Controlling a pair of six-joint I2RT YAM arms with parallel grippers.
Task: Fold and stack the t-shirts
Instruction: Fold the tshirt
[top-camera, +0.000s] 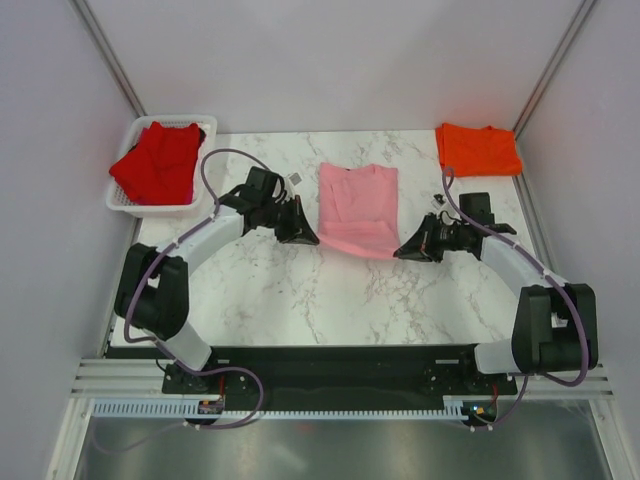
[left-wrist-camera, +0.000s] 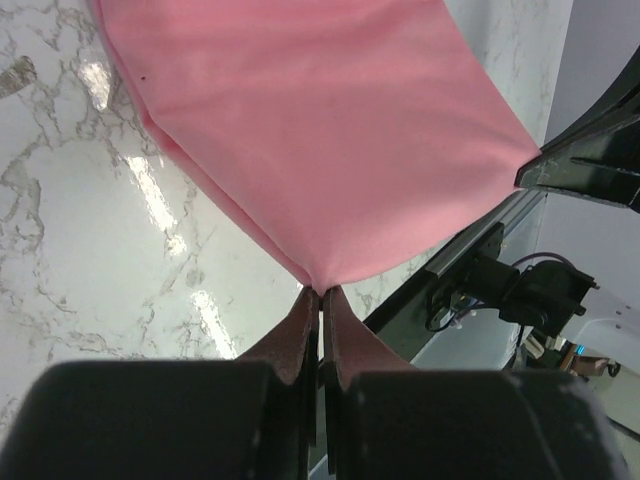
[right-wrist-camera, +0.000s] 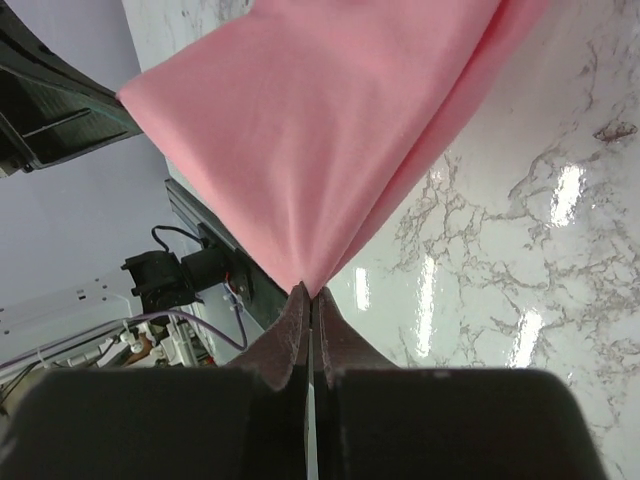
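Observation:
The light pink t-shirt (top-camera: 358, 208) lies in the middle of the marble table, its near edge lifted and stretched between my two grippers. My left gripper (top-camera: 312, 238) is shut on the shirt's near left corner; the wrist view shows the pink cloth (left-wrist-camera: 330, 130) pinched at the fingertips (left-wrist-camera: 322, 292). My right gripper (top-camera: 402, 253) is shut on the near right corner; its wrist view shows the cloth (right-wrist-camera: 320, 130) pinched at the tips (right-wrist-camera: 311, 292). The orange t-shirt (top-camera: 478, 148) lies folded at the far right. The deep red t-shirt (top-camera: 157, 163) is bunched in the basket.
The white mesh basket (top-camera: 124, 203) stands at the far left of the table. White walls close in the back and both sides. The marble tabletop (top-camera: 300, 290) shows bare between the arms and the pink shirt.

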